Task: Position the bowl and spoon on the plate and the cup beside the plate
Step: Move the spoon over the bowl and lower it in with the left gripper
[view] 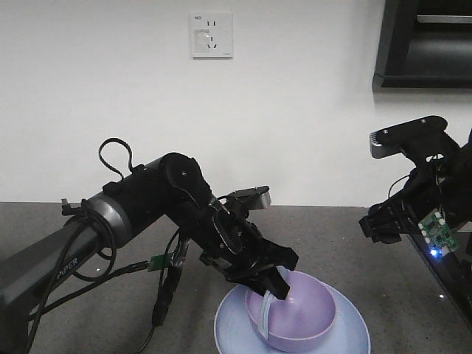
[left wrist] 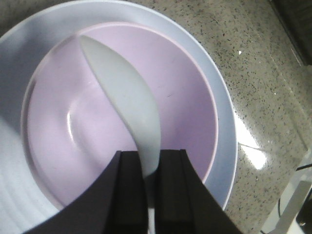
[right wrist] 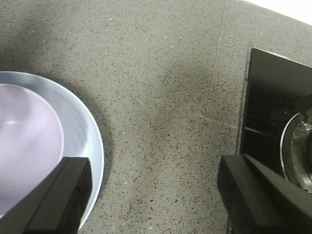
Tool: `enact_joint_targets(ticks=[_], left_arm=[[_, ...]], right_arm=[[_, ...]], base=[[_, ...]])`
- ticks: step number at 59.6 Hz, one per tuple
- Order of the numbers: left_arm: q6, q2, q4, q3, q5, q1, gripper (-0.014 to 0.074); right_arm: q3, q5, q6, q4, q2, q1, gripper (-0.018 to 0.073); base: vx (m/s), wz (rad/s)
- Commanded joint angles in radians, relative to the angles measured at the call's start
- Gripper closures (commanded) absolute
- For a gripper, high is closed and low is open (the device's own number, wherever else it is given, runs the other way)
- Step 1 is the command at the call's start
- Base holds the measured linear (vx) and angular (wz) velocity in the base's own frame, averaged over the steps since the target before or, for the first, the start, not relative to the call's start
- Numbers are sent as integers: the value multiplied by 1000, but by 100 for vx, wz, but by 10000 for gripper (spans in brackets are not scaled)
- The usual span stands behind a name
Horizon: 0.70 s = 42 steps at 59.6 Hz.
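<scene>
The lavender bowl (view: 299, 313) sits inside the pale blue plate (view: 350, 332) at the front of the counter. My left gripper (view: 271, 289) hangs over the bowl's left rim, shut on the handle of the pale blue spoon (left wrist: 126, 102), whose scoop reaches into the bowl (left wrist: 58, 146). The plate (left wrist: 224, 122) rings the bowl in the left wrist view. My right gripper (view: 383, 225) is raised at the right, open and empty, with bare counter between its fingers (right wrist: 73, 195); the bowl (right wrist: 24, 141) and plate (right wrist: 83, 131) lie to its left. The cup is out of view.
A black unit with a round metal part (right wrist: 278, 131) stands at the counter's right edge. A white wall with a socket (view: 212, 35) rises behind the counter. Grey speckled counter (right wrist: 161, 97) stretches between plate and black unit.
</scene>
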Motion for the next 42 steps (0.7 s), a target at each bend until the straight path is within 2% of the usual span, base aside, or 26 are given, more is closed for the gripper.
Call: enact_joint_targets(ticks=[1, 8, 21, 42], left_arm=[[-62, -58, -58, -32, -2, -6, 591], [-114, -50, -79, -32, -2, -6, 584], [-114, -50, -164, -32, -2, -6, 512], [-143, -50, -177, -32, -2, -6, 236]], right_arm=[[-35, -53, 0, -29, -41, -4, -29], [-35, -53, 0, -30, -41, -4, -29], [-35, -53, 0, -30, -41, -4, -29], [-35, -56, 0, -30, -41, -4, -29]], base=[[0, 0], [0, 0], [0, 0], [0, 0]])
